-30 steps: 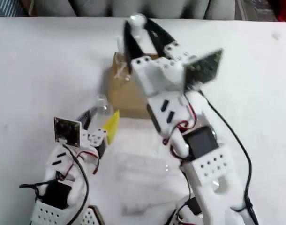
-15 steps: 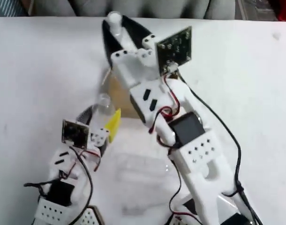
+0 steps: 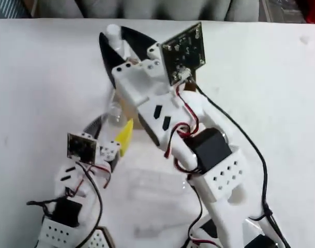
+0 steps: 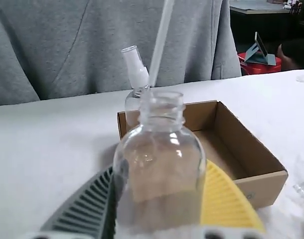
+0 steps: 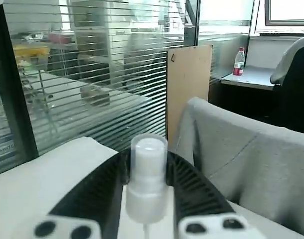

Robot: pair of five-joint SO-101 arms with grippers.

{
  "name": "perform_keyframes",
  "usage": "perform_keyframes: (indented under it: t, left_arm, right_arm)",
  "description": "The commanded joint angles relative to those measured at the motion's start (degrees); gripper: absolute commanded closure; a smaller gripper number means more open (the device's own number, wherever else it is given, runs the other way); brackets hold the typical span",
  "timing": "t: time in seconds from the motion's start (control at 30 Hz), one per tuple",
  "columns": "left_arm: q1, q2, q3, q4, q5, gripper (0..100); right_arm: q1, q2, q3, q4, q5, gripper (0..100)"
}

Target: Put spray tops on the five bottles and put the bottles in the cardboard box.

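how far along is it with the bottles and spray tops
Early. Done: one capped bottle stands at the cardboard box's far corner; whether inside or behind it, I cannot tell. In hand: the left gripper holds an open-necked bottle, the right gripper a spray top, its tube hanging by the neck. Left: fit this top, box the bottle, then the rest of the five.
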State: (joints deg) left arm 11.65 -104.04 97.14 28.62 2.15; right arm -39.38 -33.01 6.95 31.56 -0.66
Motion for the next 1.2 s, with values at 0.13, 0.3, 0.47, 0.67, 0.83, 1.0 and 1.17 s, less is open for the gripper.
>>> perform_keyframes:
  t: [0.13, 0.3, 0.47, 0.67, 0.83, 1.0, 1.17]
  left_arm:
    - [0.0, -0.8, -0.2, -2.0, -0.7, 98]
    - [0.0, -0.8, -0.2, -1.9, -0.7, 98]
    - [0.0, -0.8, -0.2, -1.9, -0.7, 98]
    - [0.0, -0.8, -0.2, -2.0, -0.7, 98]
    - [0.0, -0.8, -0.2, -1.9, -0.7, 98]
    - [0.0, -0.8, -0.2, -1.9, -0.7, 98]
    - [0.0, -0.8, -0.2, -1.9, -0.7, 98]
  right_arm:
    - [1.1, -1.9, -2.8, 1.0, 0.6, 98.2]
    - [1.7, -1.9, -2.8, 0.9, 0.6, 98.1]
    - [3.3, -1.8, -2.8, 0.7, 0.6, 98.1]
    - [3.2, -0.9, -2.7, 0.9, 0.6, 98.1]
    - [3.1, 2.6, -2.8, 0.6, 0.2, 98.1]
    - [1.5, 3.6, -2.8, 1.1, 0.1, 98.2]
    - [-0.9, 3.8, -1.1, 3.0, 0.0, 98.2]
